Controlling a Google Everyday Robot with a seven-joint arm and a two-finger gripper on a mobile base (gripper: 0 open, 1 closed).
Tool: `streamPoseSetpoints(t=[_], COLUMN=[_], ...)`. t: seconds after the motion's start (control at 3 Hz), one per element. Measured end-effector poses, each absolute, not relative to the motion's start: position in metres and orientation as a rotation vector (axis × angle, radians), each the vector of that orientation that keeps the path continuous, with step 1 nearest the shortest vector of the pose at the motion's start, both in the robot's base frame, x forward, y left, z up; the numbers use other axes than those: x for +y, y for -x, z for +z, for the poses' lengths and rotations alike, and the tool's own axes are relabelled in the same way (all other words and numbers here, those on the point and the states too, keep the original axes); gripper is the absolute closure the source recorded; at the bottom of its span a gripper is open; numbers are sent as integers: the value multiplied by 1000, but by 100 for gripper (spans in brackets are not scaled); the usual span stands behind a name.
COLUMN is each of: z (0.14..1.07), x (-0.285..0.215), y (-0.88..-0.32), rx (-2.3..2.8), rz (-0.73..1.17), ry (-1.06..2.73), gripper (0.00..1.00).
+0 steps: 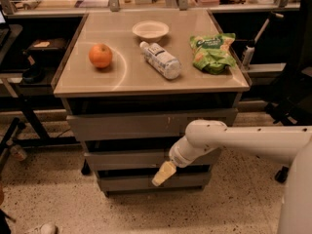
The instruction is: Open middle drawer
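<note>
- The gripper (164,173) is down low in front of the cabinet, at the end of the white arm (243,140) that reaches in from the right.
- Its fingers are wide open. From this angle they still read as one yellowish tapered tip with no gap I can spot, and nothing is held in them.
- The middle drawer (126,159) is the grey front between the top drawer (122,126) and the bottom drawer (131,183). It looks pushed in, with no tray sticking out.
- The tip points down and to the left, just under the middle drawer's lower edge. It sits over the dark slot between that drawer and the bottom one, right of the cabinet's centre.
- So the middle front is just above and behind the fingers. I can't tell whether they're actually touching it.
- The wrist covers the right part of the middle front.
- On the cabinet top (131,79) there's an orange (100,55), a small white bowl (150,30), a plastic bottle (161,60) lying on its side, and a green snack bag (212,51).
</note>
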State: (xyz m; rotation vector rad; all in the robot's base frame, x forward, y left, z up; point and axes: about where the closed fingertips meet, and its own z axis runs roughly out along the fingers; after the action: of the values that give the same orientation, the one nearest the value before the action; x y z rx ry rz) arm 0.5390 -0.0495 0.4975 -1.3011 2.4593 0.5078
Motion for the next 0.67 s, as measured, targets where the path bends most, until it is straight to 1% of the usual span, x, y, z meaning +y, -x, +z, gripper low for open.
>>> streamPoseSetpoints(t=[0.33, 0.67], z=[490, 479], x=[-49, -41], y=[-555, -564], rx=[2458, 2466], rz=[457, 455], ry=[1299, 1284], gripper=[0, 0])
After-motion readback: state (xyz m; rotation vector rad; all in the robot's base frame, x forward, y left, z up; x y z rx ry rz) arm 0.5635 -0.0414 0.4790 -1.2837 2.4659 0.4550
